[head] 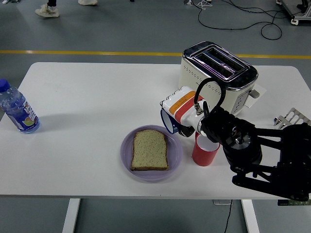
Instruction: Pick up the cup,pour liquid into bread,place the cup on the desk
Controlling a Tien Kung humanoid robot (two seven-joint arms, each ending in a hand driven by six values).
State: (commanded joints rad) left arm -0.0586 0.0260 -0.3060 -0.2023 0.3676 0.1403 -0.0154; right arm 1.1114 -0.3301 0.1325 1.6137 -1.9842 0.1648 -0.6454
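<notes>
The right hand [179, 112] — white, with an orange and a red band across its back — is closed around the blue cup [168, 121], holding it clear of the desk [87, 97]. The cup is tipped over on its side, its white-lined mouth turned toward the left of the view, and it hangs just beyond the upper right rim of the purple plate [127, 162]. Whether anything is coming out of the cup cannot be told.

On the plate lies the slice of bread [150, 150], flat and filling most of it. The cup is above and to the right of the bread, close to the plate's edge rather than over the middle of the slice.

Just right of the plate stands a red cup [204, 152], upright, white inside, partly under the black forearm [243, 145] that reaches in from the lower right. Beyond the plate and to its right, behind the hand, sits a cream and chrome toaster [217, 70] with two slots. A metal rack [293, 119] shows far to the right of the plate, partly hidden by the arm. Well away to the plate's left — near the desk's left edge — stands a water bottle [16, 109] with a blue cap.
</notes>
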